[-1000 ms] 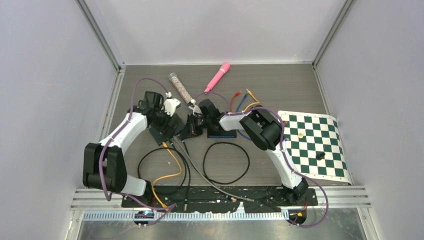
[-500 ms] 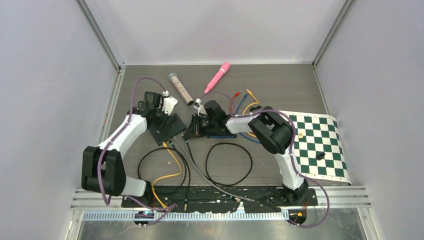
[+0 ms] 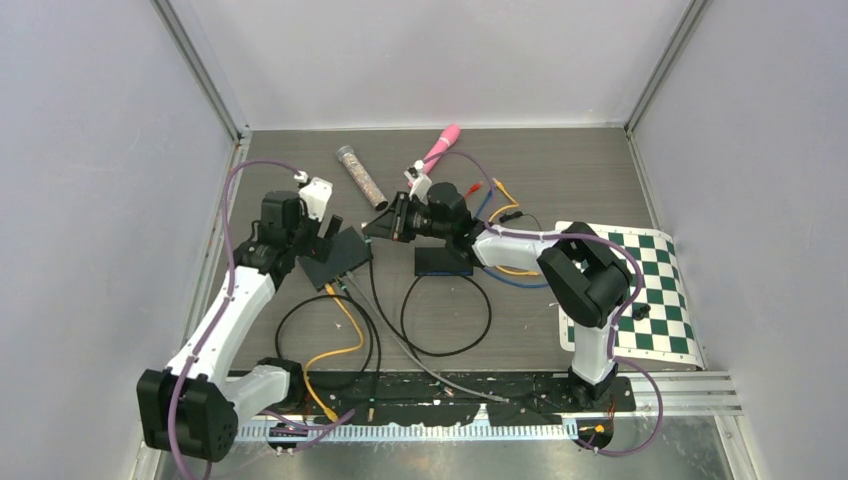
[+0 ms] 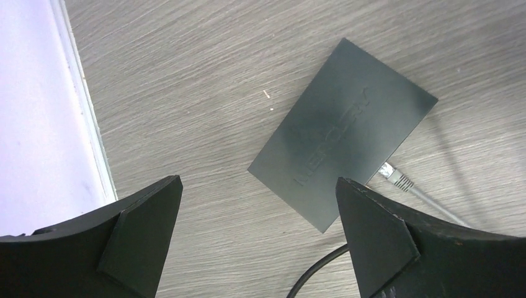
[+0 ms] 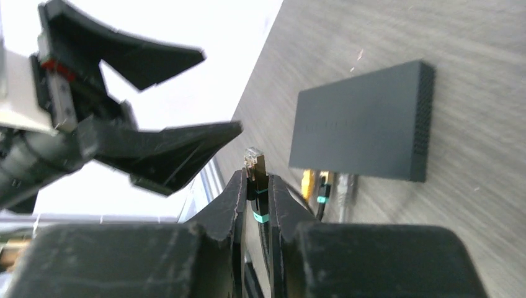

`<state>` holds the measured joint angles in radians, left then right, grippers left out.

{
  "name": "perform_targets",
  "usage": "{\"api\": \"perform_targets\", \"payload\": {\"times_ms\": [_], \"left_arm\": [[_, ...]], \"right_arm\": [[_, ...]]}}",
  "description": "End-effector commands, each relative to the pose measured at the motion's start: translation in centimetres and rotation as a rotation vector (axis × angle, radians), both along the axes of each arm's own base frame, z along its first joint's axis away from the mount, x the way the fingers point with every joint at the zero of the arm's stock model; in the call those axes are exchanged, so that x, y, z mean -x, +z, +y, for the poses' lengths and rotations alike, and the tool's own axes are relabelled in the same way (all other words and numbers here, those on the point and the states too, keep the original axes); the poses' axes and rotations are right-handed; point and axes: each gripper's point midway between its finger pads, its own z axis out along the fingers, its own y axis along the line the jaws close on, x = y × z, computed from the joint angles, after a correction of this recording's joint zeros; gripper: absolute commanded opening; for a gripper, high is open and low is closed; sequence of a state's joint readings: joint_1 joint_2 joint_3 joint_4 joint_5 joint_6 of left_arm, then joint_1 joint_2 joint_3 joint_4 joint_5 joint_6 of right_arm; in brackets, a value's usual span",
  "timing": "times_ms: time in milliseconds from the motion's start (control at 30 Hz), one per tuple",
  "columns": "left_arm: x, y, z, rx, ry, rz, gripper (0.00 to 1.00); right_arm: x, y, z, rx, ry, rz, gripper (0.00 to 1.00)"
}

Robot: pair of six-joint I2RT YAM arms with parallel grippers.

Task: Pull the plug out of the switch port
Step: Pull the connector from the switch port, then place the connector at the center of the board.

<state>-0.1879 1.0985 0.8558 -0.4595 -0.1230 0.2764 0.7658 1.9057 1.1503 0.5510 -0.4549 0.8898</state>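
Pinching the plug (image 5: 254, 162) firmly, the closed right gripper (image 5: 257, 191) has drawn it clear of the switch (image 5: 366, 127) without snagging the neighbouring cables (image 5: 322, 186); the left gripper (image 4: 258, 182) hangs wide open, empty.

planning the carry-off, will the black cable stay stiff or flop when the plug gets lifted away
Probably floppy: the cable lies in a loose loop, so it should trail behind the plug. The plug looks rigid, pinched in the right gripper. The cable is likely light for its length, being thin.
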Motion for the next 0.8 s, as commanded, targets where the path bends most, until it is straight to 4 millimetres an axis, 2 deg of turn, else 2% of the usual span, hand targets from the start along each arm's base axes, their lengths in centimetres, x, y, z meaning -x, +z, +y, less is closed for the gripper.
{"api": "perform_targets", "payload": {"times_ms": [0, 133, 167, 233, 267, 300, 333, 367, 400, 433, 467, 500, 533, 567, 767], "left_arm": [[-0.3, 2.1, -0.6, 0.109, 0.059, -0.117, 1.0], [0.6, 2.4, -0.9, 0.16, 0.072, -0.125, 0.99], [0.8, 2.4, -0.9, 0.164, 0.077, -0.128, 1.0], [1.1, 2.4, -0.7, 0.164, 0.087, -0.129, 1.0], [1.2, 2.5, -0.6, 0.162, 0.092, -0.131, 1.0], [1.2, 2.5, -0.5, 0.161, 0.099, -0.135, 1.0], [1.2, 2.6, -0.4, 0.161, 0.108, -0.137, 1.0], [1.3, 2.5, -0.3, 0.159, 0.115, -0.131, 1.0], [1.3, 2.3, -0.1, 0.156, 0.128, -0.125, 1.0], [1.4, 1.9, 0.2, 0.153, 0.155, -0.113, 1.0], [1.5, 1.5, 0.8, 0.139, 0.193, -0.094, 1.0], [1.7, 1.0, 1.0, 0.132, 0.213, -0.071, 1.0], [1.9, 0.5, 1.2, 0.128, 0.229, -0.052, 1.0], [2.0, 0.3, 1.3, 0.129, 0.247, -0.042, 1.0], [2.1, 0.1, 0.8, 0.188, 0.264, -0.06, 1.0]], "right_arm": [[-4.2, 3.2, -1.2, -0.035, -0.199, -0.054, 0.05], [-7.6, 1.6, -2.8, 0.056, -0.325, -0.021, 0.05], [-8.2, 0.5, -3.7, 0.104, -0.35, -0.002, 0.05], [-9.0, -0.3, -4.7, 0.159, -0.382, -0.01, 0.05], [-9.5, 0.0, -4.9, 0.176, -0.387, -0.035, 0.05], [-9.6, -0.9, -5.3, 0.22, -0.386, -0.019, 0.05], [-10.3, -0.4, -5.4, 0.245, -0.394, -0.053, 0.05], [-10.2, -1.6, -5.8, 0.299, -0.394, -0.034, 0.05], [-10.7, -1.2, -5.8, 0.319, -0.394, -0.062, 0.05], [-10.7, -2.4, -6.1, 0.361, -0.386, -0.043, 0.05], [-11.0, -2.0, -6.0, 0.373, -0.377, -0.064, 0.05], [-10.9, -3.2, -6.2, 0.409, -0.368, -0.048, 0.05], [-11.1, -3.3, -6.2, 0.427, -0.366, -0.05, 0.05], [-10.8, -4.6, -6.5, 0.465, -0.36, -0.023, 0.05], [-11.2, -7.6, -7.2, 0.572, -0.341, 0.0, 0.1]]}}
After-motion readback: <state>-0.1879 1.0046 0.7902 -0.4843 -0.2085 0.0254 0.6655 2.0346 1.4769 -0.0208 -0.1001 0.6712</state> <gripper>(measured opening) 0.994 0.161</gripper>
